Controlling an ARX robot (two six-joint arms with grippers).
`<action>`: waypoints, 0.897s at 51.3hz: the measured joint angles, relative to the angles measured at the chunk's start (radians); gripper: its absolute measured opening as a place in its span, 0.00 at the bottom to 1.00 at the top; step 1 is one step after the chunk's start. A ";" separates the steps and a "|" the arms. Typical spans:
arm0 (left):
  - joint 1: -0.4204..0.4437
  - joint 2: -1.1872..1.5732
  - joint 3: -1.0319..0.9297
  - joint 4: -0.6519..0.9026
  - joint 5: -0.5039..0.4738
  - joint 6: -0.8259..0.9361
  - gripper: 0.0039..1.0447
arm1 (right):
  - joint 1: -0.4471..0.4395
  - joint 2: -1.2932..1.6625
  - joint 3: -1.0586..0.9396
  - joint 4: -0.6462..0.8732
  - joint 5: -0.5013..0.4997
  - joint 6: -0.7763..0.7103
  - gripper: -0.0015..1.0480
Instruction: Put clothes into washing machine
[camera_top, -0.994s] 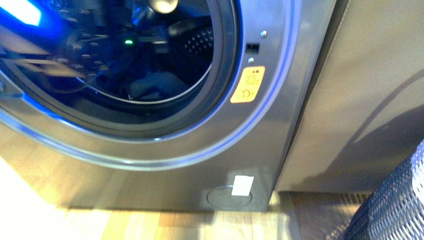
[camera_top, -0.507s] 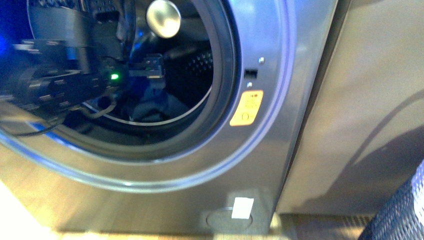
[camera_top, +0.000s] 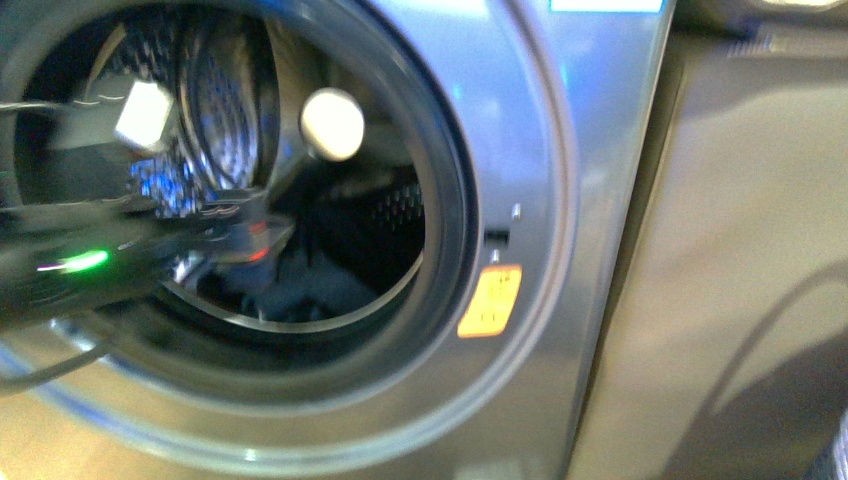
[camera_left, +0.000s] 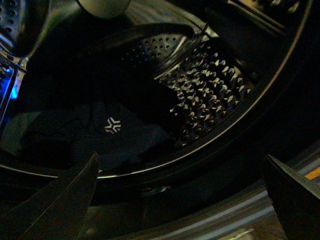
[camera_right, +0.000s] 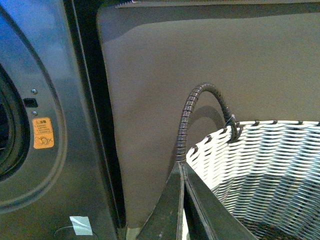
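The washing machine (camera_top: 560, 150) is silver-grey, and its round porthole stands open onto the perforated steel drum (camera_left: 210, 85). Dark navy clothes (camera_left: 120, 137) with a small white mark lie on the drum's floor, also seen in the front view as a dark heap (camera_top: 300, 285). My left gripper (camera_left: 180, 200) hovers at the porthole rim, open, with nothing between its fingers (camera_left: 65, 200). It is apart from the clothes. In the front view the left arm (camera_top: 150, 250) is a blur across the opening. My right gripper (camera_right: 182, 200) is shut and empty, beside a basket.
A white woven basket (camera_right: 260, 165) with a dark wrapped handle (camera_right: 200, 110) stands right of the machine, against a plain grey-brown panel (camera_right: 200, 60). An orange warning sticker (camera_top: 490, 300) sits right of the porthole. A white tag (camera_right: 80, 225) is low on the machine's front.
The front view has swung upward, so the porthole and sticker sit lower in the picture and the floor is gone. The left arm stays in the opening, now lower and blurred.
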 joint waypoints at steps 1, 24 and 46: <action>0.000 -0.025 -0.011 -0.009 0.005 0.000 0.94 | 0.000 0.000 0.000 0.000 0.000 0.000 0.02; 0.022 -0.523 -0.142 -0.259 0.095 -0.041 0.94 | 0.000 0.000 0.000 0.000 0.000 0.000 0.02; -0.069 -0.995 -0.254 -0.584 -0.127 0.000 0.87 | 0.000 0.000 0.000 0.000 0.000 0.000 0.02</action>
